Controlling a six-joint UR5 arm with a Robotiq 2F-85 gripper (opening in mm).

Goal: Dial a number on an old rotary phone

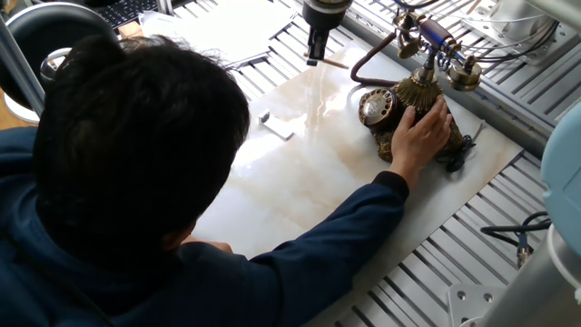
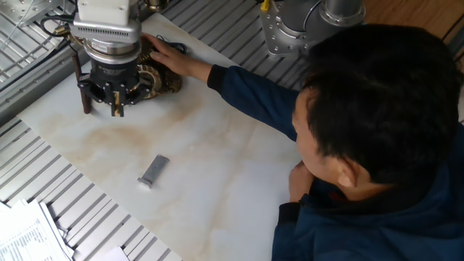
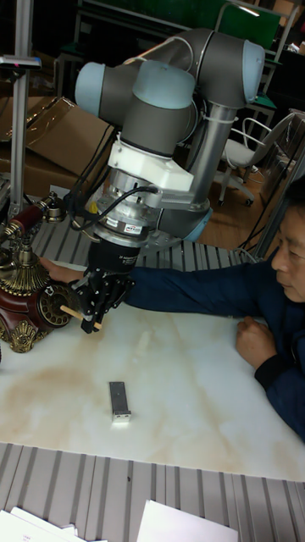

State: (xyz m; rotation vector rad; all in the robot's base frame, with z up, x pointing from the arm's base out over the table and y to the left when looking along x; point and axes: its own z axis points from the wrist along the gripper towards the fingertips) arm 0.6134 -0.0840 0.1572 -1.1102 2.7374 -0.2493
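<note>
In the tall fixed view, the old rotary phone (image 3: 30,296) stands at the far left of the marbled desk (image 3: 186,398), its coppery dial (image 3: 58,306) turned toward the middle of the slab. Just right of the dial, the gripper (image 3: 91,322) hangs off the surface, its fingers pressed together on a thin wooden stick (image 3: 78,317) that juts leftward, its tip close to the dial but not seen to touch. So the dial lies to the gripper's left in this view, and the stick's long axis already points roughly at it; the coming move looks like a short advance along that line into 1 finger hole. Which hole it lines up with is too small to tell.

Behind the gripper, a person's hand (image 1: 425,127) rests on the phone's base, steadying it; that hand is nearer the phone than the gripper is. Below the gripper, a small grey metal block (image 3: 119,400) lies flat on the desk, well apart from the phone. At the right edge, the person's other hand (image 3: 252,341) rests on the desk.
</note>
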